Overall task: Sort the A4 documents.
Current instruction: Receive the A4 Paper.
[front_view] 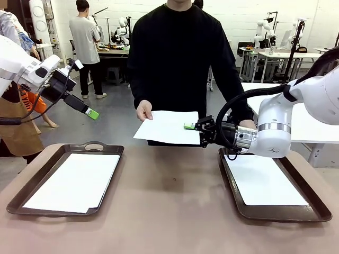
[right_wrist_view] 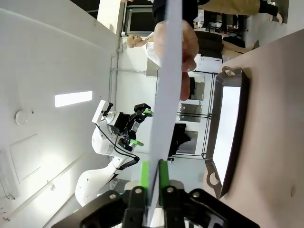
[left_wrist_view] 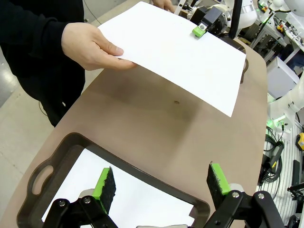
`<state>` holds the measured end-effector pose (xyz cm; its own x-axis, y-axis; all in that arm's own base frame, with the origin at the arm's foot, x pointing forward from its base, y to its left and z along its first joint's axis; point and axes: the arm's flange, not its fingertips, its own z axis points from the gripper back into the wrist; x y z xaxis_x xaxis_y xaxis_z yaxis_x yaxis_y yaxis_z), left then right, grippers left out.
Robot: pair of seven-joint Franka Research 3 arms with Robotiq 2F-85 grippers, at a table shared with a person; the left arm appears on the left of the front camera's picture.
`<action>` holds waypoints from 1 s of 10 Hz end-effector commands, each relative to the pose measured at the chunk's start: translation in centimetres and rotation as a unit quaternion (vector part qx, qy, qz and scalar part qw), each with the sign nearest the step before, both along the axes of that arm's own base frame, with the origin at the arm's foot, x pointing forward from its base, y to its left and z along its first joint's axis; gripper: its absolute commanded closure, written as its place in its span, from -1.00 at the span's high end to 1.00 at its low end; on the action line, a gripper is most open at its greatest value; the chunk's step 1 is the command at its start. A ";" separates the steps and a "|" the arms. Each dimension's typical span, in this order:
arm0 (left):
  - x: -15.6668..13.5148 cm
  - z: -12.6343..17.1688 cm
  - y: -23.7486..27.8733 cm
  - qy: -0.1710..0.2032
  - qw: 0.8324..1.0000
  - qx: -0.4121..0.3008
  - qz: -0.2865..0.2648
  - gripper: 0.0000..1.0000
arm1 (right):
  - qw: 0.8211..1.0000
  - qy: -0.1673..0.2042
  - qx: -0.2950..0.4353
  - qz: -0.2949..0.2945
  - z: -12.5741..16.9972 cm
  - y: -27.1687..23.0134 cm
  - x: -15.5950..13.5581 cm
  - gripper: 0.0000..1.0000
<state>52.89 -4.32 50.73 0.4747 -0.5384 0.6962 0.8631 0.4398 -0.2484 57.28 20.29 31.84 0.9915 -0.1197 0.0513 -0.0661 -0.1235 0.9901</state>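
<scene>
Front: desk (front_view: 169, 211) nearest, two trays (front_view: 69, 182) each with a sheet; right gripper (front_view: 192, 126) fingers clamped on the held A4 sheet (front_view: 168, 127), opposite the person's hand (front_view: 143, 111). Left wrist: left gripper (left_wrist_view: 160, 183) fingers wide, empty, sheet well beyond them. Right wrist: sheet edge-on between pinched fingers (right_wrist_view: 145, 173).

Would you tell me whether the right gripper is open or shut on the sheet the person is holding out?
Shut on it: the right gripper has its green pads pressed on both faces of the sheet.

Grey floor (front_view: 114, 108), white wall (front_view: 238, 16) and white workbenches (front_view: 280, 55) behind the brown table (front_view: 169, 211)
</scene>
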 end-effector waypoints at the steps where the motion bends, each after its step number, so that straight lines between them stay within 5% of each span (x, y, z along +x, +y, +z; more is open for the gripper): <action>1: 0.0 0.0 -0.1 -0.001 1.000 0.000 0.000 1.00 | 1.000 0.014 0.002 0.017 0.0 -0.1 0.5 -1.00; 8: 0.0 0.0 -0.1 -0.001 1.000 0.000 0.000 1.00 | 0.999 0.010 -0.017 0.046 0.0 -0.2 0.5 -1.00; 10: 0.0 0.0 -0.1 -0.001 1.000 0.000 0.000 1.00 | 1.000 0.010 0.001 0.006 -0.1 -0.1 -0.1 -1.00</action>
